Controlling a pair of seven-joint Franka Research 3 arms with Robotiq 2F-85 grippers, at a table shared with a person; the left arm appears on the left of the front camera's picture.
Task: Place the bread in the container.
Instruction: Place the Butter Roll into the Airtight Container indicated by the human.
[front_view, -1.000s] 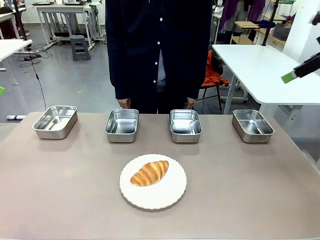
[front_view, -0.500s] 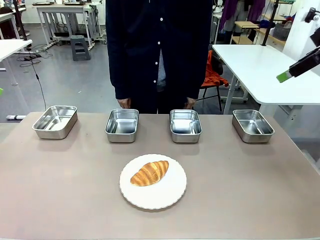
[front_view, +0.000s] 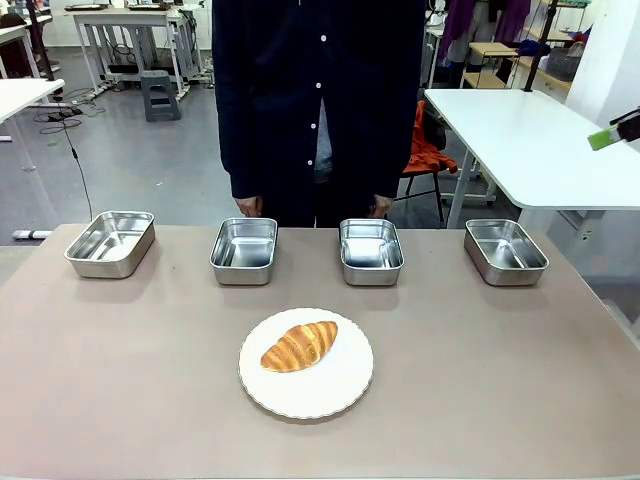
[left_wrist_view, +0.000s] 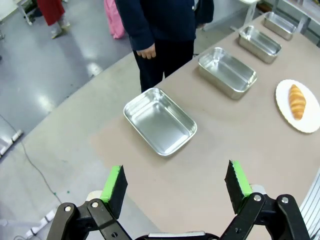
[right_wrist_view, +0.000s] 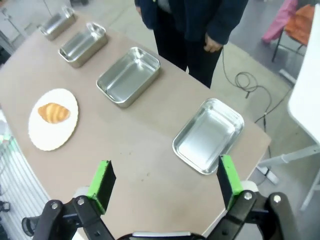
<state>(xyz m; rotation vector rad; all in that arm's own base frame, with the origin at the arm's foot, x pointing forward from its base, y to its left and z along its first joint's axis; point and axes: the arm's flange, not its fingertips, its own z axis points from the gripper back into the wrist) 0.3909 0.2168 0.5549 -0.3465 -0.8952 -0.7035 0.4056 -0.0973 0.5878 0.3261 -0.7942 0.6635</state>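
The bread (front_view: 299, 346), a golden-brown croissant, lies on a round white plate (front_view: 340, 386) at the table's near middle. Four look-alike steel trays stand empty in a row beyond it: far left (front_view: 100, 266), left of centre (front_view: 243, 276), right of centre (front_view: 371, 277) and far right (front_view: 500, 276). My right gripper (front_view: 612, 135) hangs high at the picture's right edge, well off the table. In its wrist view the right gripper (right_wrist_view: 165, 185) is open and empty above the nearest tray (right_wrist_view: 208, 136), with the bread (right_wrist_view: 54, 112) far off. The left gripper (left_wrist_view: 175, 181) is open and empty over the table's end, near a tray (left_wrist_view: 160, 121); the bread (left_wrist_view: 297, 101) lies far right.
A person in a dark buttoned top stands at the table's far side behind the two middle trays, hands (front_view: 248, 207) hanging at the sides. A white table (front_view: 520, 140) stands behind on the right. Bare tabletop lies on both sides of the plate.
The right gripper's green fingertip has drawn back up and to the right, toward the picture's edge. A green tip at the left edge has gone. Bread, plate and trays have not moved.
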